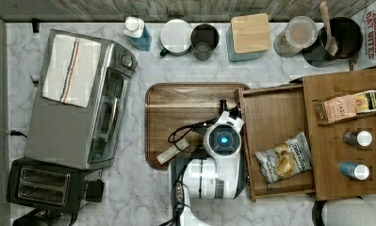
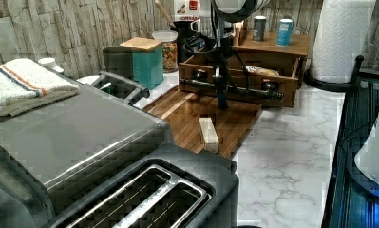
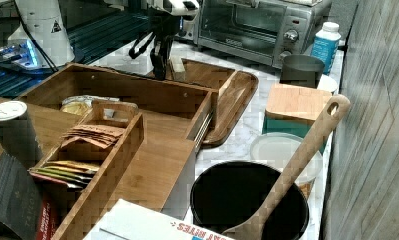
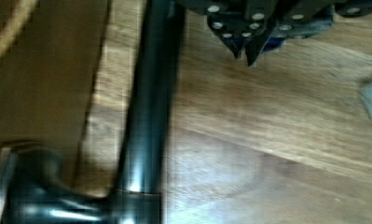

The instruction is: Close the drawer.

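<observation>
Open drawer [image 1: 275,113], tool [image 4: 243,55] before handle [image 4: 148,102]

I see a brown wood-grain drawer [image 1: 275,113] with dark metal handle [image 2: 232,88], a white towel [image 1: 71,69] striped red and blue, and a white grey-veined marble bench [image 1: 143,193].

Arm [image 1: 221,155] hides drawer [image 1: 275,117] front, handle; chip bag [image 3: 82,104] mostly behind drawer wall.
</observation>
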Tool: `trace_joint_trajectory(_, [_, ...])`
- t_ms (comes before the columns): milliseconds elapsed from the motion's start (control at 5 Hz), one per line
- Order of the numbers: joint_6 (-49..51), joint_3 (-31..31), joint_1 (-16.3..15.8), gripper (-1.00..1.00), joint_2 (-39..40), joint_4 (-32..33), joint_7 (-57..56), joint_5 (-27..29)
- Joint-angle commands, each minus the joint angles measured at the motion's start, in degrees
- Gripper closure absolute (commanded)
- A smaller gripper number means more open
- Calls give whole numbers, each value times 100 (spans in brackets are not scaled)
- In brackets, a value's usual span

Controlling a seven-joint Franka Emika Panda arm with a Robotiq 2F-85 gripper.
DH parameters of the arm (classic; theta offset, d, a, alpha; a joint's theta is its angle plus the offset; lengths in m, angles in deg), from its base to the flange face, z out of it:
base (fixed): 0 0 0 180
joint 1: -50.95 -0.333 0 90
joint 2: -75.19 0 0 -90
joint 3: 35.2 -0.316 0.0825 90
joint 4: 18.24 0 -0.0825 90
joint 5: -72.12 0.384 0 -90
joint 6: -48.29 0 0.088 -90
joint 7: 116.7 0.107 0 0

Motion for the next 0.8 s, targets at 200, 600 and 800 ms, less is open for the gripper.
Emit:
trace_joint_trajectory(200, [-12, 921, 1166, 100, 279, -1257, -1859, 905])
trace_joint_trajectory(600, [250, 1265, 1834, 100, 823, -2262, -2496, 990])
trace_joint_trajectory(800, [126, 1467, 1882, 100, 1037, -2665, -2257, 659])
